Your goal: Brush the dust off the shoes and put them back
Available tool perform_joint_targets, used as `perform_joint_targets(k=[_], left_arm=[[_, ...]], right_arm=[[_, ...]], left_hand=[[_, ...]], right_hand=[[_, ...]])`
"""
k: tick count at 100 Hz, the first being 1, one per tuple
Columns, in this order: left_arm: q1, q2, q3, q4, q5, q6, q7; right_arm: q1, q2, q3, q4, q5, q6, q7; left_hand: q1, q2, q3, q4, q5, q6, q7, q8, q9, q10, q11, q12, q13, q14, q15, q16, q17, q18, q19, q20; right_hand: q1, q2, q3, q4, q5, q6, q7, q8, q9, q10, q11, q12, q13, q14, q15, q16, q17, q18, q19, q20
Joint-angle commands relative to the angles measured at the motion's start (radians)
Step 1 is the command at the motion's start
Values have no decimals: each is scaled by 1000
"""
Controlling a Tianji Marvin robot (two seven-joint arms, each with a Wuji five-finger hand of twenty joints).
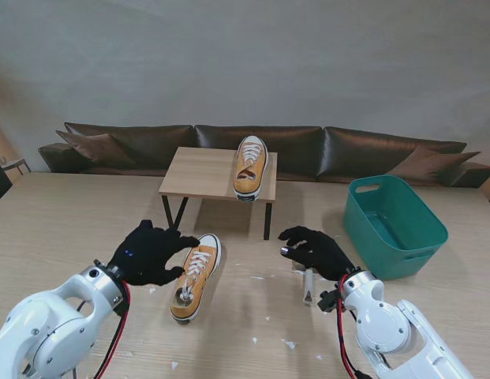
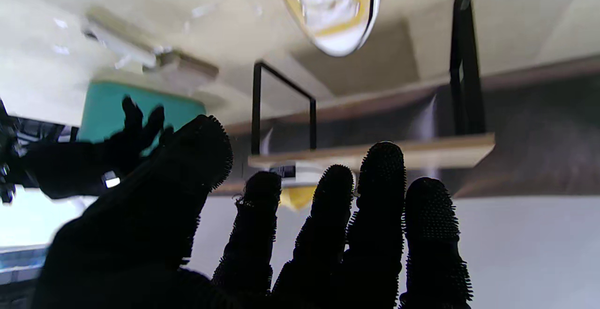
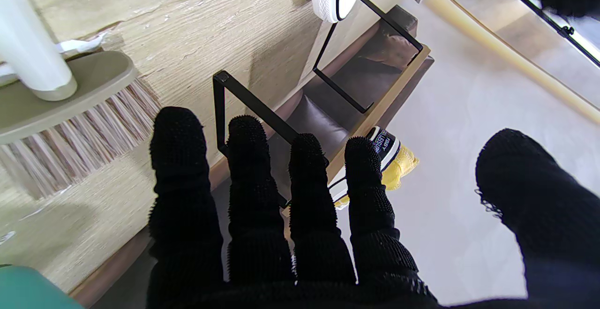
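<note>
Near shoe lay on counter, left of centre; second shoe on far stand. Left hand spread, hovering above the near shoe, gripping nothing. Right hand released, above brush. Shoe judged light, canvas soft, sole stiff: grasp across midfoot.

Stand looks down; wrist views share the small shelf.

The left hand spread open-fingered, holding nothing; beyond it lay a yellow shoe on the counter.
</note>
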Motion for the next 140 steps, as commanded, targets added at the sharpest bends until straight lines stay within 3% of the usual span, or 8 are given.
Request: perform_joint_targets(k=[1, 24, 54, 71, 79, 99, 114, 140], left_arm=[[-62, -2, 5, -4, -26, 0, -26], [-286, 1, 140, 108, -98, 41, -78], [-543, -6, 330, 274, -136, 142, -95], [-672, -9, 423, 350, -199, 214, -161], [-727, -13, 466, 398, -225, 224, -161], [-844, -31, 574, 519, -275, 251, -123], [-888, -42, 629, 569, -297, 264, -100], [-941, -58, 715, 646, -322, 296, -75]], right_arm=[[-8, -2, -1, -8, 0, -2, 14], [-8, -2, 0, -6, 2, 0, 12], [-6, -3, 2, -2, 5, 0, 11], [-5, -3, 3, 0, 11, 2, 14], [-3, -3, 3, 2, 12, 1, 14], [-1, -4, 3, 5, 16, 1, 13], [0, -4, 4, 6, 19, 4, 14], [1, -5, 6, 8, 24, 8, 16]], left_hand=[[-39, 33, -26, 31, -37, -7, -13, -12, 0, 0, -7, -14, -16, 3, -11, -7, -8, 2, -12, 21], [-76, 55, -88, 44, -161, 20, -88, -69, -64, 2, -29, -29, -60, 4, -28, -6, -44, -9, -25, 30], [-90, 65, -109, 51, -184, 33, -89, -82, -74, 2, -14, -14, -66, -4, -20, 1, -48, -20, -28, 38], [-86, 75, -124, 53, -180, 32, -83, -83, -78, 3, -10, -3, -73, -7, -15, 4, -51, -25, -24, 44], [-82, 76, -129, 54, -175, 30, -79, -82, -78, 4, -9, 2, -72, -6, -12, 6, -52, -24, -22, 47], [-78, 74, -132, 55, -175, 23, -77, -82, -79, 4, -6, 14, -70, -9, 4, 13, -52, -27, -16, 52], [-75, 74, -131, 56, -173, 15, -76, -81, -76, 6, -1, 25, -66, -10, 25, 23, -46, -28, 1, 60], [-74, 66, -116, 53, -118, 23, -40, -53, -49, 2, 75, 160, -30, -41, 191, 106, 0, -55, 144, 113]], right_hand=[[-23, 9, 18, 23, 17, 2, 10, -3, 22, 15, -10, -11, 30, 1, 6, 14, -324, -5, 11, -13], [-23, 8, 19, 22, 17, 3, 10, -4, 29, 14, -11, -11, 34, 4, 6, 14, -322, -5, 12, -13], [-22, 9, 20, 22, 19, 4, 10, -4, 38, 15, -12, -11, 40, 3, 7, 15, -322, -4, 11, -13], [-20, 8, 21, 22, 20, 5, 11, -4, 45, 15, -11, -11, 45, 6, 8, 16, -320, -4, 11, -13], [-21, 8, 21, 22, 22, 7, 12, -4, 48, 16, -12, -11, 46, 5, 8, 16, -319, -3, 11, -14], [-20, 8, 23, 22, 26, 9, 13, -5, 56, 17, -13, -11, 52, 6, 10, 17, -318, -1, 12, -14], [-20, 9, 23, 22, 28, 11, 14, -5, 61, 18, -13, -10, 55, 5, 10, 18, -319, 0, 12, -15], [-19, 9, 25, 22, 32, 13, 15, -6, 70, 19, -13, -10, 60, 7, 11, 19, -317, 0, 12, -15]])
